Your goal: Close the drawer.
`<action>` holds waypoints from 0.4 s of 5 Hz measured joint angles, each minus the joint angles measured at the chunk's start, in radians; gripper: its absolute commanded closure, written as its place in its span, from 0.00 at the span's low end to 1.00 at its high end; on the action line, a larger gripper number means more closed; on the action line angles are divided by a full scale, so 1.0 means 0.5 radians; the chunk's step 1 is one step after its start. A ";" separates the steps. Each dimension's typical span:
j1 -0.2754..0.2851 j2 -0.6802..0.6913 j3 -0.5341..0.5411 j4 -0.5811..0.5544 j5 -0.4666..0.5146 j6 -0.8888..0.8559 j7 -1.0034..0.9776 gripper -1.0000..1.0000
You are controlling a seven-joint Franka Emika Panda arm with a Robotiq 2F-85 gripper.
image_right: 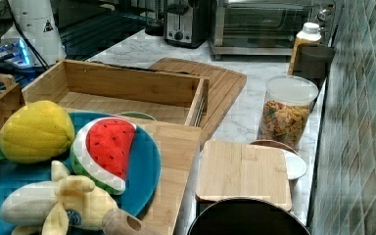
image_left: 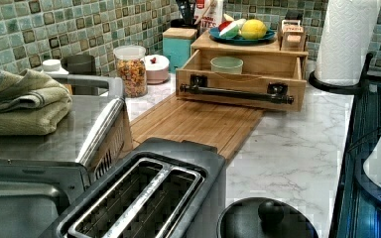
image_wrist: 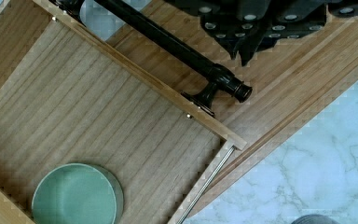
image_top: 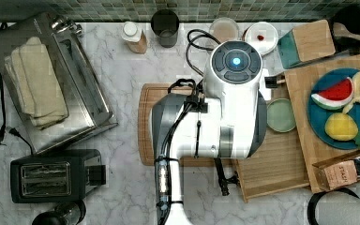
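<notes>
The wrist view looks straight down into the drawer (image_wrist: 98, 126), a wide, shallow light-bamboo box with thin rims and a striped floor, pulled well out from under the wooden slab that carries the blue fruit plate (image_left: 240, 38). A pale green round bowl (image_wrist: 74, 196) sits inside it near the back, and the long black bar handle (image_wrist: 177, 42) runs across its front. The black gripper (image_wrist: 244, 23) hangs just above the handle's end; whether its fingers are spread or pinched together I cannot tell from here. From the left view the drawer (image_left: 243, 79) stands open toward the flat grooved cutting board (image_left: 193, 124), which lies right in front of it on the marble counter (image_left: 297, 148). The likely trouble, as I judge it, is a push landing off-centre near that one end of the bar, which could skew the drawer on its slides and jam it, or shove the whole wooden unit backward instead. A quick shove might also send the bowl sliding. Nearby stand a clear jar of coloured cereal (image_left: 131, 69), a teal box with a bamboo lid (image_left: 179, 43) and a paper towel roll (image_left: 347, 39), none blocking the drawer's path.
</notes>
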 measured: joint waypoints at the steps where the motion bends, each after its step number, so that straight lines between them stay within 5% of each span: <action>1: -0.007 0.004 0.000 -0.012 -0.003 0.021 0.000 1.00; 2: -0.015 0.013 0.001 -0.014 -0.003 -0.002 -0.003 1.00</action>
